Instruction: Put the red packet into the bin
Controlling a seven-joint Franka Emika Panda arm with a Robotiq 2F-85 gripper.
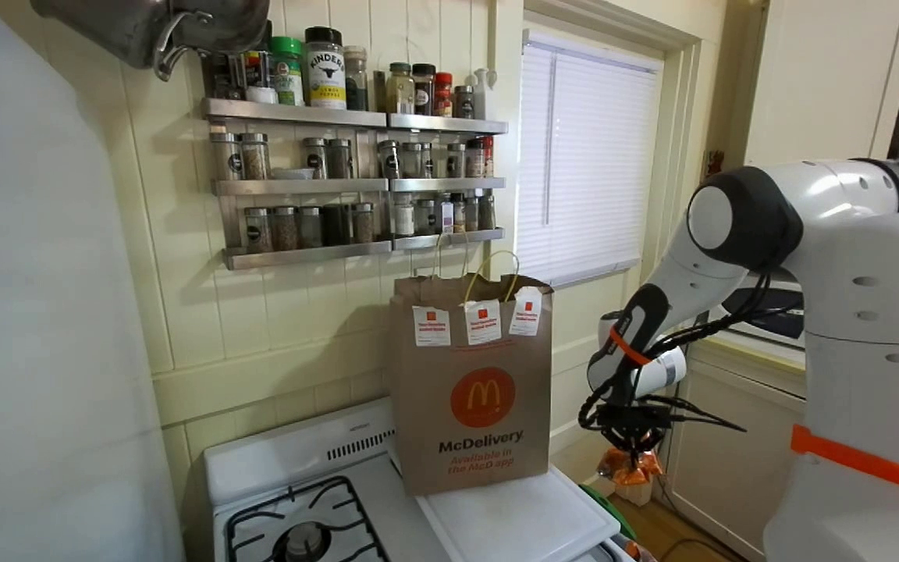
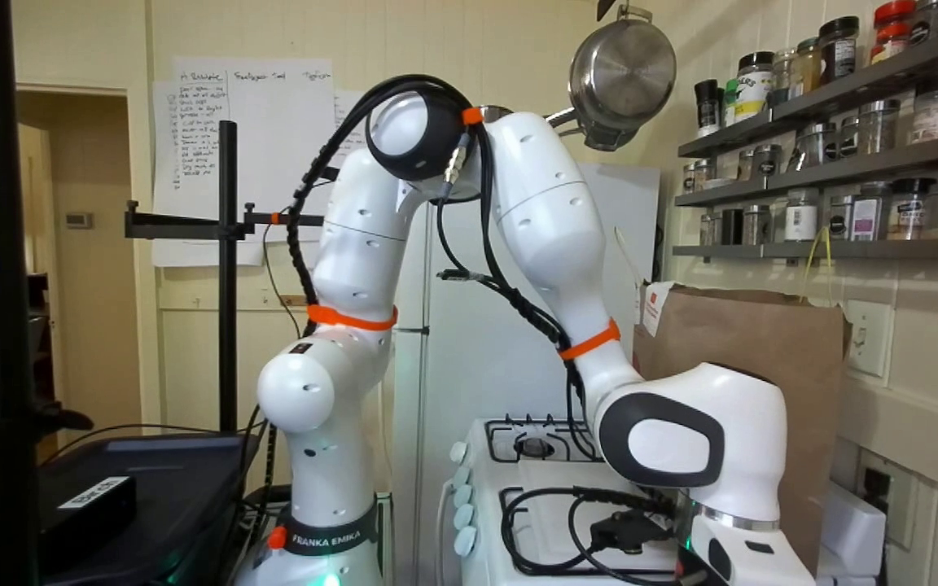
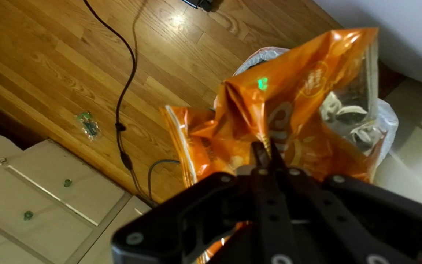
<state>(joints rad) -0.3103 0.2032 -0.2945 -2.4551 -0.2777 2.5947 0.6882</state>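
Observation:
The red packet [image 3: 299,106], orange-red and crinkly with a clear end, fills the middle of the wrist view. My gripper [image 3: 267,150] is shut on a pinched fold of it. In an exterior view the packet [image 1: 629,467] hangs below my gripper [image 1: 634,446], to the right of the stove and above floor level. The bin [image 3: 264,55], with a whitish plastic liner, stands on the floor beneath the packet in the wrist view. The packet covers most of its opening. In an exterior view where the arm fills the middle, the fingers and packet are out of view.
A tall brown paper bag [image 1: 473,437] stands on the stove [image 1: 356,499] close to the arm. Drawers [image 3: 50,198] border the wooden floor [image 3: 181,66]. A black cable [image 3: 128,73] and a small green packet [image 3: 88,125] lie on the floor.

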